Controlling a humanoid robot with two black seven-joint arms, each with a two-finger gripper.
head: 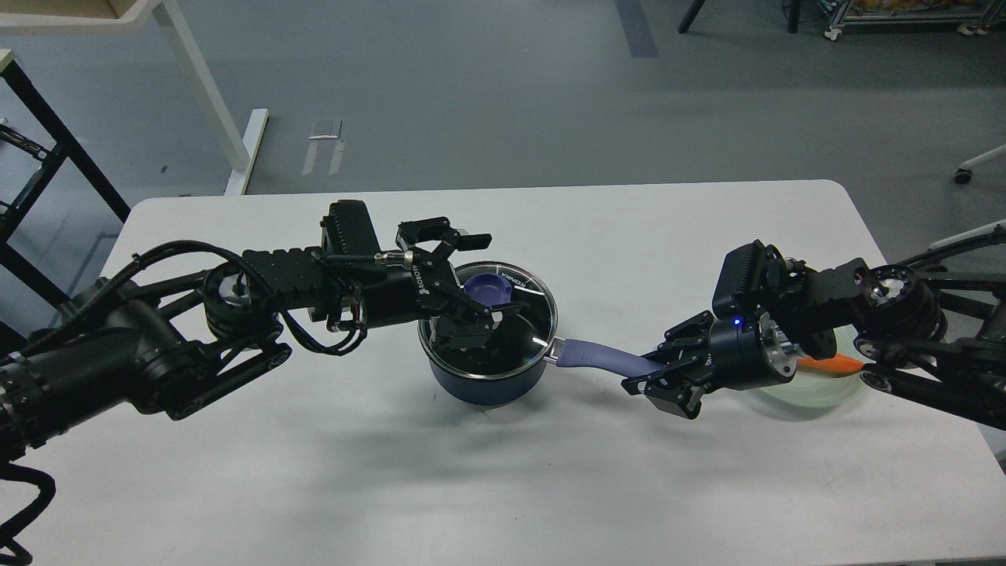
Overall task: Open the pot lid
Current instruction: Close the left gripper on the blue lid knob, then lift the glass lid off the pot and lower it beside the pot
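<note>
The dark navy pot (489,385) stands mid-table with its long periwinkle handle (597,355) pointing right. The glass lid (528,318) rests on it, with the blue knob (486,292) near its far edge. My left gripper (486,277) is open and low over the lid, one finger behind the knob and one in front of it. I cannot tell whether the fingers touch the knob. My right gripper (659,368) is shut on the end of the pot handle, close to the table.
A pale green plate (817,391) with an orange item (835,364) lies under my right forearm at the table's right side. The white table (503,487) ends at its far edge just behind the pot.
</note>
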